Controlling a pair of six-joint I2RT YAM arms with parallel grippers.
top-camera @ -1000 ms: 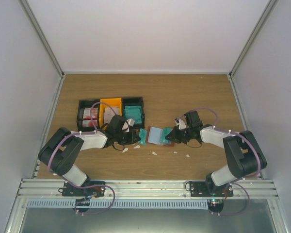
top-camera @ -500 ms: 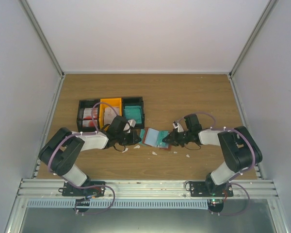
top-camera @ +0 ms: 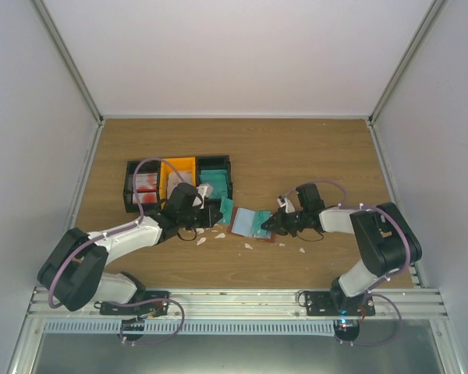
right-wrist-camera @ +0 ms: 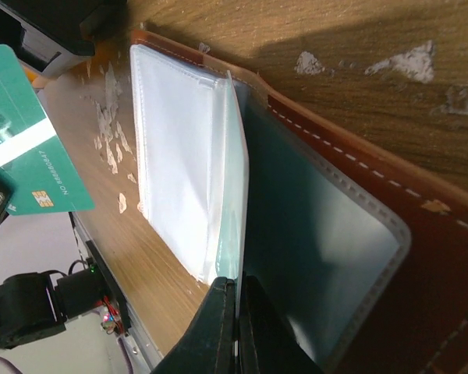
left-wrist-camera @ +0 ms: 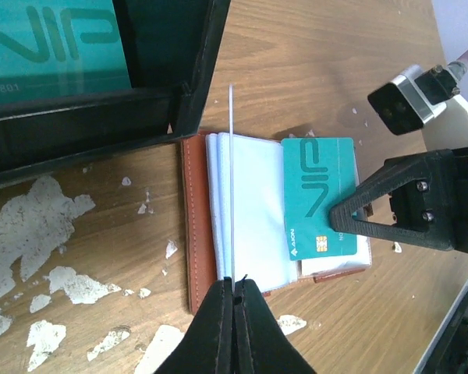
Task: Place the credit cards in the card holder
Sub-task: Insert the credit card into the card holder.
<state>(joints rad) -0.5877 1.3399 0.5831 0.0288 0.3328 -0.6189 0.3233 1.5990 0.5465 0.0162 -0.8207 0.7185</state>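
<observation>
The card holder lies open on the table, brown leather around pale clear pockets. My left gripper hovers just left of it, shut on a teal credit card. That card shows edge-on as a thin line above the pockets. My right gripper is at the holder's right side, shut on another teal credit card that lies over the right half. In the right wrist view this card runs edge-on out of the shut jaws. More teal cards and red cards sit in the bins.
The joined black and orange bins stand just behind the left gripper, their corner almost touching the holder. White scraps litter the wood in front of the holder, with more near the right arm. Walls close in the table's sides and back.
The left arm's elbow has swung out low to the left, and its gripper has carried the teal card slightly back. The right gripper and holder have shifted slightly left.
</observation>
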